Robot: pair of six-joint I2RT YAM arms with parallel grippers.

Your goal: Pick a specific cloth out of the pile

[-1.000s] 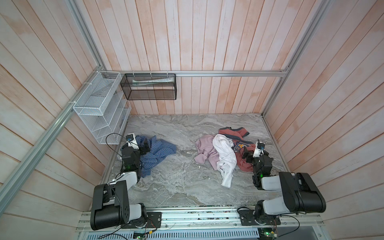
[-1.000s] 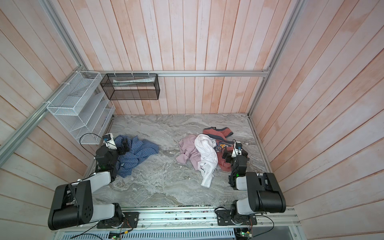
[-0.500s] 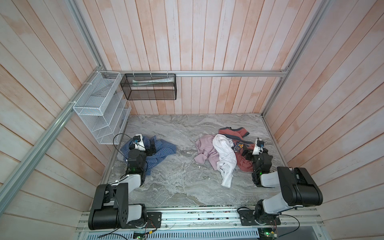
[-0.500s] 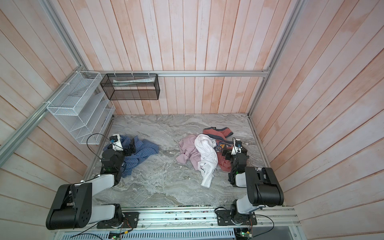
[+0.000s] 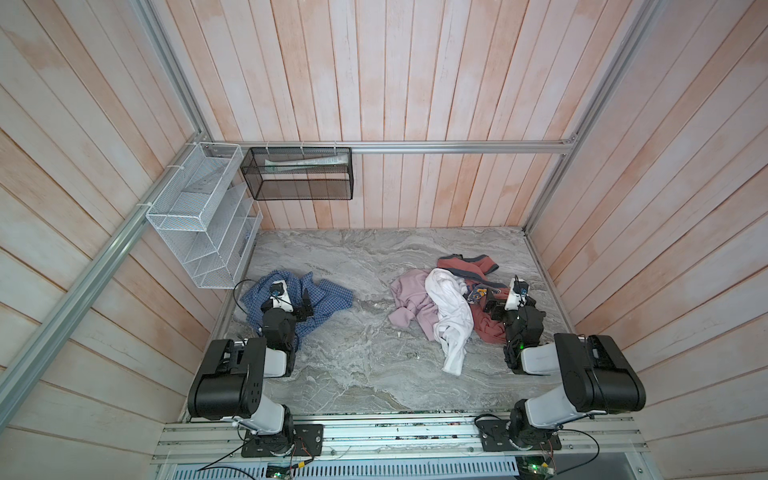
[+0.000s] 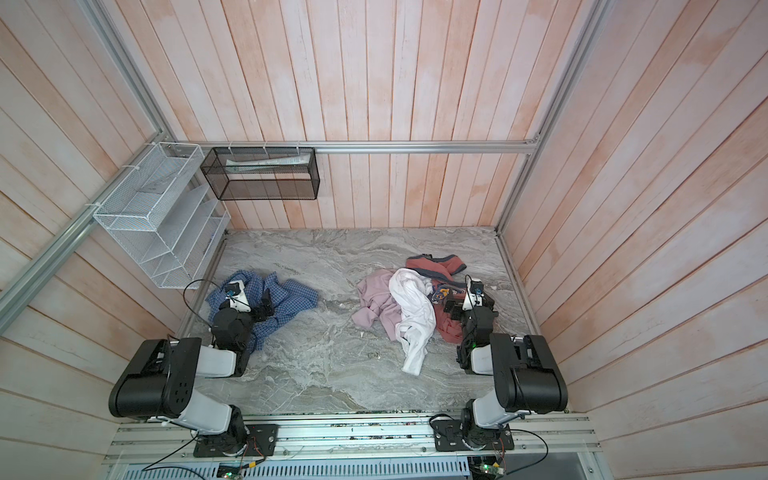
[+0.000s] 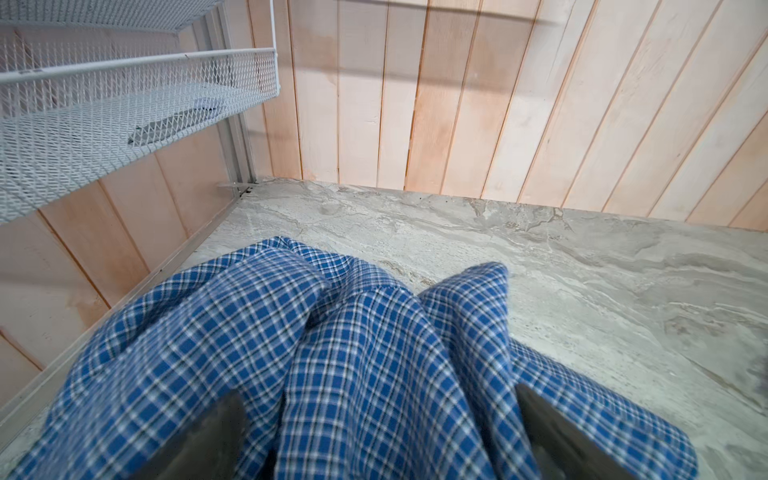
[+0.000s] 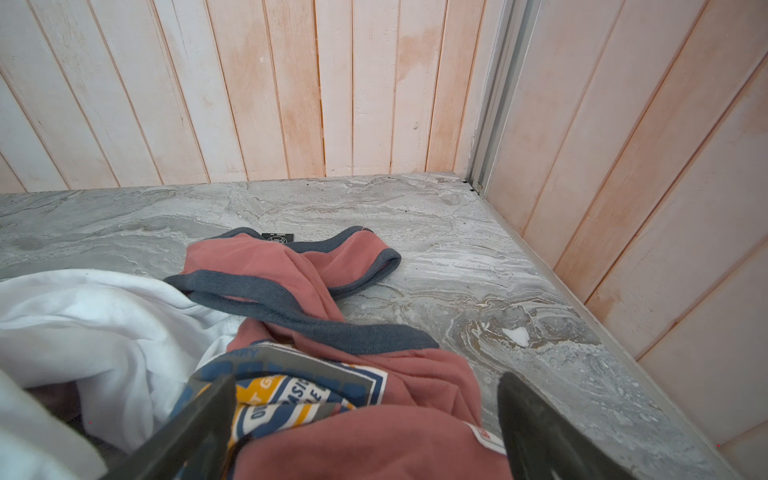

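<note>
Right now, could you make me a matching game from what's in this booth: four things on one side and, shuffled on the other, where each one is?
Things:
1. blue checked shirt
2. white garment
3. rust-red garment
4. black mesh basket

Places:
A. hung on the back wall
B. right side of the pile
C. alone on the left of the table, apart from the pile
D. draped over the pile's middle

Pairs: 1-C, 2-D, 3-B, 4-A
</note>
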